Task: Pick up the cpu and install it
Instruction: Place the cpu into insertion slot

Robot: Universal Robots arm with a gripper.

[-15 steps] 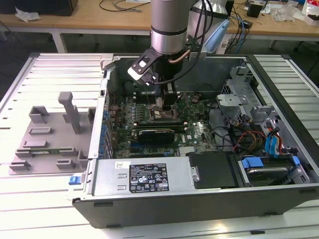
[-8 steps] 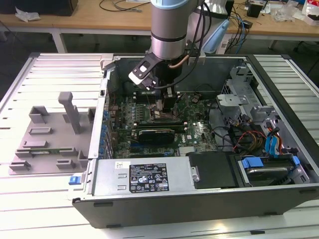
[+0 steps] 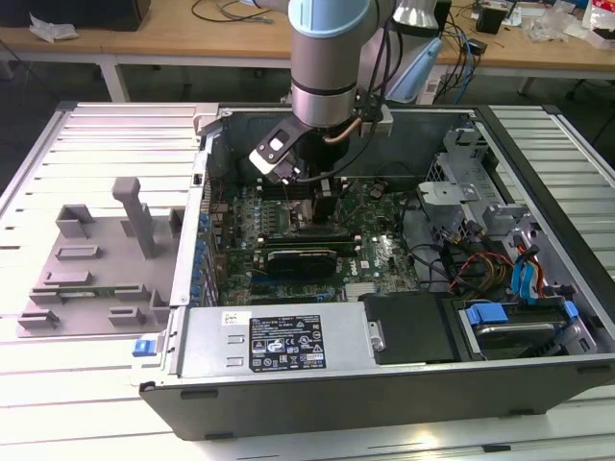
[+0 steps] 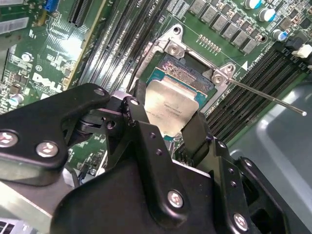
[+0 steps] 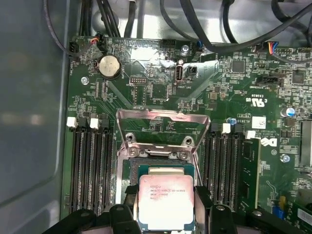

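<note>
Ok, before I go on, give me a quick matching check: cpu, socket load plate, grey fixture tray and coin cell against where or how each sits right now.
Things:
1. cpu
2. load plate
3. fixture tray
4. coin cell

States:
A. swung up, open
B. outside the case, on the exterior view's left
C. round and silver, flat on the motherboard
D. held in the gripper, over the socket

Pairs: 1-D, 2-A, 3-B, 4-C
</note>
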